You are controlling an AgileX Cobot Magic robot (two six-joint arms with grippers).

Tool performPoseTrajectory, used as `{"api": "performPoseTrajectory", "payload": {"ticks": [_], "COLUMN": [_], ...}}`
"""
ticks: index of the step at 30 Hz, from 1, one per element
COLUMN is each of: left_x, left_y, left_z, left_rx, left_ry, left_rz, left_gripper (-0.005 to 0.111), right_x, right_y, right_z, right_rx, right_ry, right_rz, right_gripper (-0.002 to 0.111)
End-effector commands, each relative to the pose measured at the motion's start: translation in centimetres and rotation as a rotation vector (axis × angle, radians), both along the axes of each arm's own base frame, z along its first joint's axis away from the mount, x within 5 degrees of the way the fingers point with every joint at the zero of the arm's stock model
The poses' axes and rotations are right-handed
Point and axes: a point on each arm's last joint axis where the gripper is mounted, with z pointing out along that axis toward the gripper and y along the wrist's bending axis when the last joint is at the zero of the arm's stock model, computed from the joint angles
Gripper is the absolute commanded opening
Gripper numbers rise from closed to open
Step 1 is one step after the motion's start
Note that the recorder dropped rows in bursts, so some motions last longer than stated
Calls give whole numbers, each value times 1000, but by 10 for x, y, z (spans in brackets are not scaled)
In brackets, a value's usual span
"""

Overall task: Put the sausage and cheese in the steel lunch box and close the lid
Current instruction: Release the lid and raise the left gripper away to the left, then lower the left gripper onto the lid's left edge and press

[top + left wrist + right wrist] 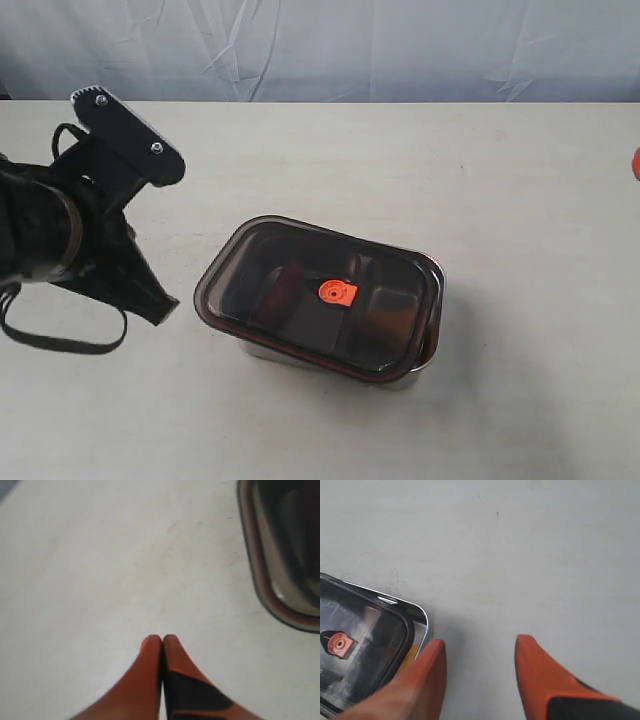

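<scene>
The steel lunch box stands mid-table with the dark lid lying on it, orange valve at its centre. Through the lid a reddish shape, the sausage, shows in the wider compartment. In the right wrist view a yellow sliver, the cheese, shows in the gap between the lid and the box rim. My right gripper is open over bare table beside that corner, holding nothing. My left gripper is shut and empty, off the lid's corner.
The black left arm hangs over the table's left side, apart from the box. An orange bit shows at the far right edge. The pale tabletop stretches all around the box; a blue-grey cloth backs the scene.
</scene>
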Motion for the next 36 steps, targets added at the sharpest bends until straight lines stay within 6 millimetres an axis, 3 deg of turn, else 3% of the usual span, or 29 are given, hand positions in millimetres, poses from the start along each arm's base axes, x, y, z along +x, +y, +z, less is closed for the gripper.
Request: {"api": "performPoseTrajectory", "payload": {"ticks": [1, 5, 8, 13, 20, 36], "left_x": [17, 33, 38, 47, 57, 62], "left_y": [7, 24, 28, 22, 13, 5], "left_z": [10, 16, 7, -14, -37, -49], "left_rx": [-157, -188, -222, -302, -289, -340], "left_ry": [54, 51, 140, 285, 350, 374], "left_rz": [68, 175, 188, 163, 173, 196], "left_gripper": [0, 0, 0, 0, 0, 0], "right_x": [-2, -3, -3, -3, -3, -3], "right_y": [0, 0, 0, 0, -1, -1], "right_z": [0, -1, -1, -1, -1, -1], "right_rx": [0, -2, -2, -2, -12, -10], "right_ry": [11, 19, 19, 19, 20, 16], "right_rz": [2, 3, 3, 3, 2, 2], "right_gripper": [44, 44, 44, 44, 44, 44]}}
